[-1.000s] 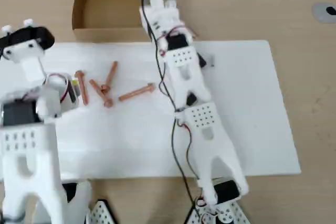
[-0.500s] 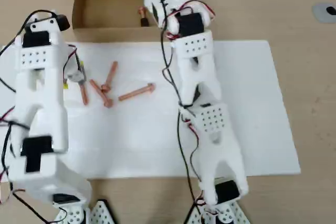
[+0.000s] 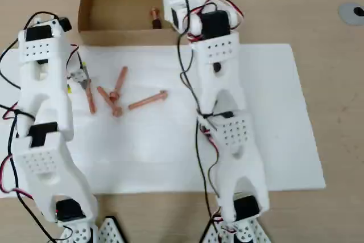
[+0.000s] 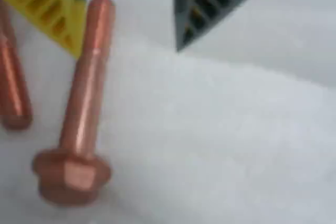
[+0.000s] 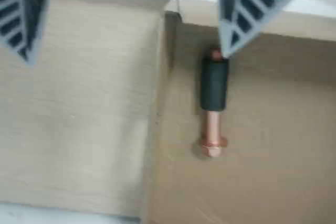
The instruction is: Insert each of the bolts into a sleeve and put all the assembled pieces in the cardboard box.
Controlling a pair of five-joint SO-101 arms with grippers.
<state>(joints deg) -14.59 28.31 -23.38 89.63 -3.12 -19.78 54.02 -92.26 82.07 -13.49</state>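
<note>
Step in hand, by the look of it: picking the leftmost bolt (image 3: 90, 98) off the white sheet (image 3: 267, 118) on the counter (image 3: 335, 83). Left gripper (image 3: 78, 77) low over the far-left part of the sheet. Fingers (image 4: 50, 9) spread wide with nothing between them, the yellow one just beside the tip of the shank, the dark one well off to the other side. Hex head at the end away from the fingers, flat on the sheet. Three more bolts (image 3: 119, 83) loose just to the right, one close alongside.

To do it well:
- Shift along the shank toward its middle before closing, so as not to pinch the very tip and flick the bolt away.
- Centre the shank between the fingers, square across it.
- Come down until almost touching the sheet, then close slowly.
- Keep clear of the neighbouring bolt (image 4: 10, 93).

Far side: right gripper (image 5: 127, 56) above the cardboard box (image 3: 122, 37), fingers wide and empty. One assembled piece (image 3: 154, 18) already lying on the box floor, black sleeve (image 5: 215, 82) over the shank, head bare. Four bolts left to sleeve and box.
</note>
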